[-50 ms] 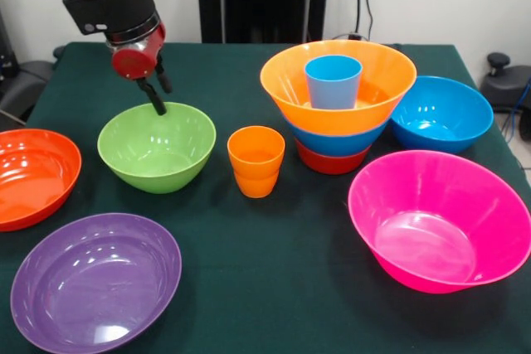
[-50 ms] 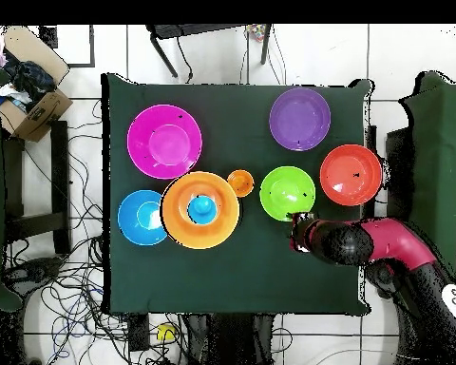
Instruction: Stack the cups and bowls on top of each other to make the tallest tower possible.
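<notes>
The gripper [image 1: 158, 93] is hanging at the lime green bowl [image 1: 157, 146]'s 12 o'clock rim, fingers wide open, gripping nothing; the tower [image 1: 336, 105] is standing at 3 o'clock; no writing is showing

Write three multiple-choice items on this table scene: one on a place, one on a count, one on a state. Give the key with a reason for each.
1. Where does the light blue cup stand?
A. In the lime green bowl
B. In the orange bowl on top of the tower
C. On the cloth beside the purple bowl

2. How many bowls make up the tower?
A. Three
B. One
C. Five

3. How does the tool stand relative to the lime green bowl?
A. It is lifting the bowl clear of the table
B. It hangs over the pink bowl instead
C. Its tips are at the bowl's far rim, the bowl on the table

Key: B, the cup sits inside the orange bowl; A, orange, blue and red-orange bowls are nested; C, the fingertips reach the rim while the bowl rests on the cloth.
</notes>
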`<state>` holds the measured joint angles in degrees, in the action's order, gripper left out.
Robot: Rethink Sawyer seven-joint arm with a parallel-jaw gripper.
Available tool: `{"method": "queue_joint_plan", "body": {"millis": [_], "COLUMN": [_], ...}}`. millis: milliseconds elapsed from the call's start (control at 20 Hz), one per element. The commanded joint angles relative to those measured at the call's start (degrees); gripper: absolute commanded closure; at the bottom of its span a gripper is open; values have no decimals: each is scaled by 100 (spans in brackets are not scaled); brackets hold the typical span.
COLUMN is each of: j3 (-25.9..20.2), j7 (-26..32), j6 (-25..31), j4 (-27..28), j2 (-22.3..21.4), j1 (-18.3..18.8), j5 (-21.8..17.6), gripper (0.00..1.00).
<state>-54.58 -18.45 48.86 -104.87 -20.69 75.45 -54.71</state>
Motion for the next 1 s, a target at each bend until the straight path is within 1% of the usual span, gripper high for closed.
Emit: {"method": "queue_joint_plan", "body": {"millis": [50,450,1000], "j3": [461,474,596], "j7": [612,581,494], "j6": [-567,-943,-1056], "j4": [13,207,330], "j2": [346,603,663], "j1": [-90,-124,-262], "j5": [-553,-588,-633], "gripper": [0,0,0]}}
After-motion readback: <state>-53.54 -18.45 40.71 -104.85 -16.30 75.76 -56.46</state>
